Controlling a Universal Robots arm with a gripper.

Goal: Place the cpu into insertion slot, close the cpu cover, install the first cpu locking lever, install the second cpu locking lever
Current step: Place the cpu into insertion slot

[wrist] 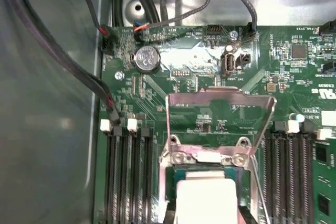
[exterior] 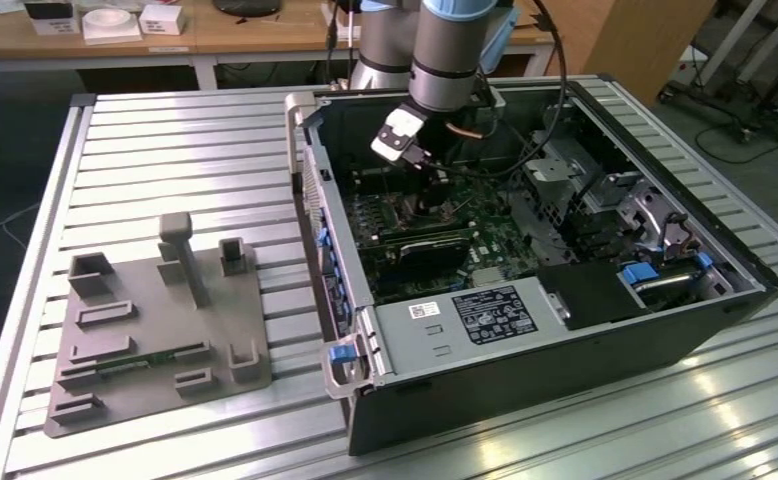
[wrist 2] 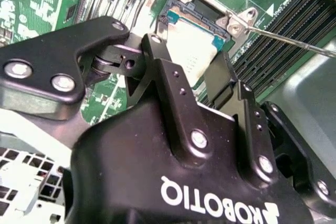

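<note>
The open computer case (exterior: 496, 375) lies on its side and holds the green motherboard (wrist: 157, 85). The arm (exterior: 449, 60) reaches straight down into its far end. The cpu cover (wrist: 220, 97) stands tilted open above the insertion slot (wrist 2: 184, 10). The gripper (wrist 2: 185, 55), narrowly parted, clasps two opposite edges of the cpu (wrist: 205, 198), which lies flat at the slot, metal top up.

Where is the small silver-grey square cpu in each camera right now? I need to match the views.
First wrist view: the cpu lies next to the silvery two-screw hinge bracket.
Second wrist view: the cpu, pale, beside that bracket.
Exterior view: too small to tell; look on the green motherboard inside the black computer case.
Shared landmark: that bracket, in both wrist views.
</note>
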